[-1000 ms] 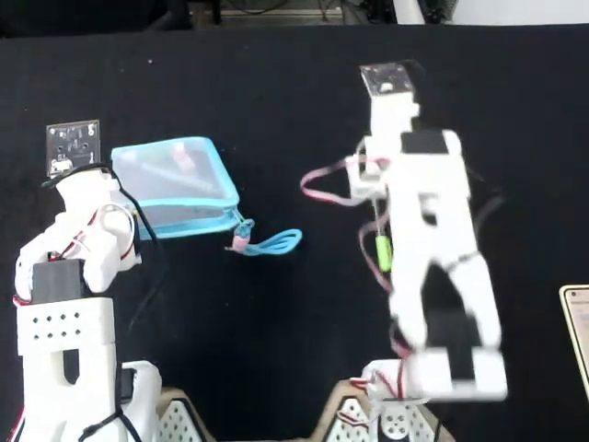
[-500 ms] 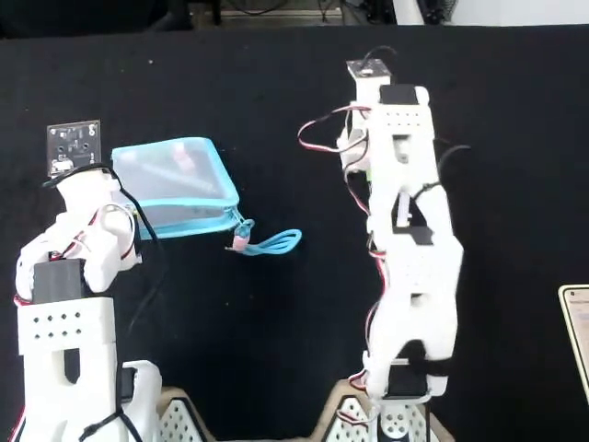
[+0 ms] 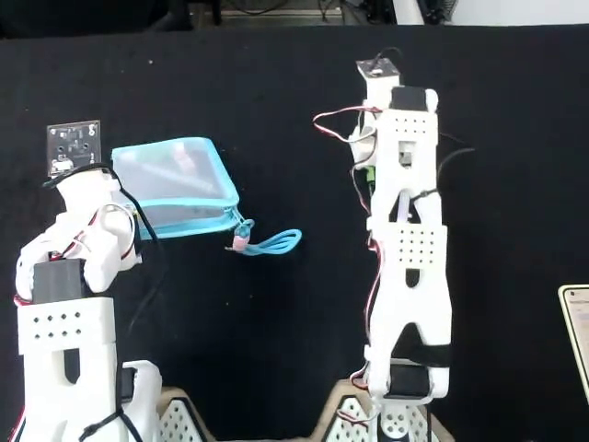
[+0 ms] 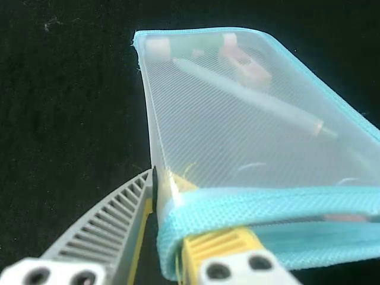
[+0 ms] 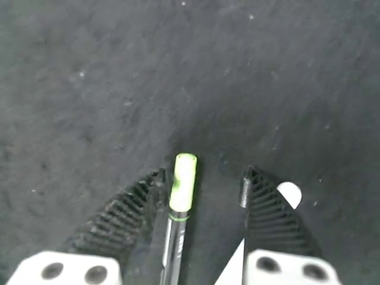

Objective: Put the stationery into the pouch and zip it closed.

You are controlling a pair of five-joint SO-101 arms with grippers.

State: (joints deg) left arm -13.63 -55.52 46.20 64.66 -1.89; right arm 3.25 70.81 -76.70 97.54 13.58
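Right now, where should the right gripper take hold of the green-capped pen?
Grip the pen on its green cap, coming straight down: it lies flat on the table, lengthwise between the right gripper's open jaws.

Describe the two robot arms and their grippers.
The left arm and right arm are blocky white plastic with black motors and loose red-and-white cables. The left gripper has one grey ribbed finger and one yellow; the right gripper has black ribbed fingers.
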